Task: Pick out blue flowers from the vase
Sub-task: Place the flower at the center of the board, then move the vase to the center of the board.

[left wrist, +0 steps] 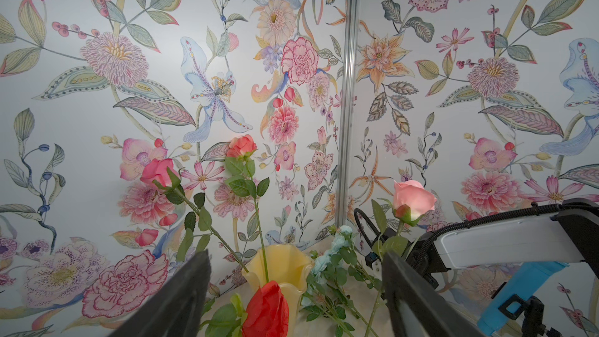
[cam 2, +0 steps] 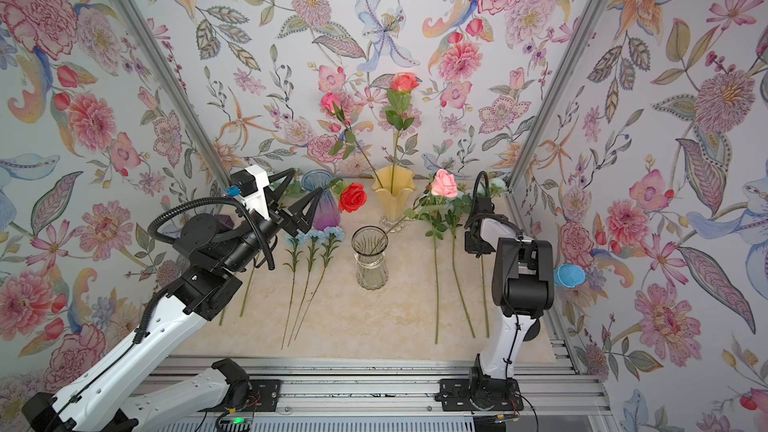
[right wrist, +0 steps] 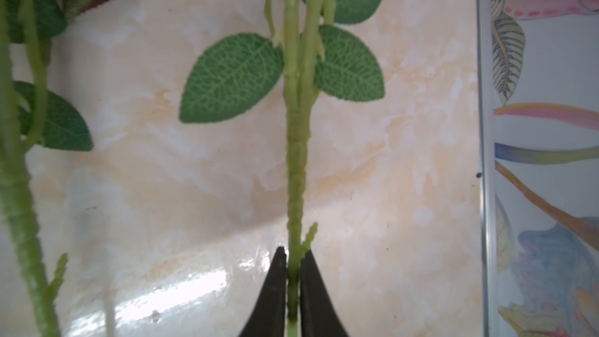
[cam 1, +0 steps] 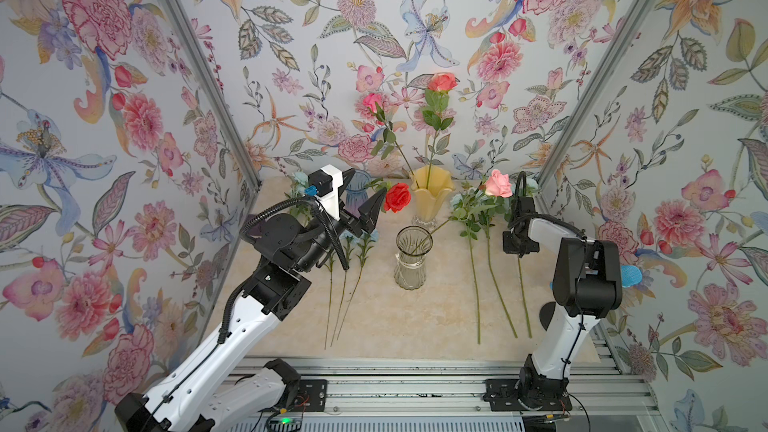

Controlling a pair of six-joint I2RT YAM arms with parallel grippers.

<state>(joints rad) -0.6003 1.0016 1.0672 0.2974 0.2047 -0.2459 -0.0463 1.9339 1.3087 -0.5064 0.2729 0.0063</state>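
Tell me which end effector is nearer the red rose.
Left. The left end effector hangs open just beside the red rose; the right end effector is far across the table, pinching a green stem.

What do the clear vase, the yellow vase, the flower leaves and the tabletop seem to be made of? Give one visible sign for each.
Clear vase: probably glass; transparent, ribbed, glossy.
Yellow vase: glass or plastic, unclear; translucent, milky sheen.
Leaf: apparently fabric; matte, printed veins, serrated edge.
Tabletop: marble-look, maybe laminate; glossy glare.
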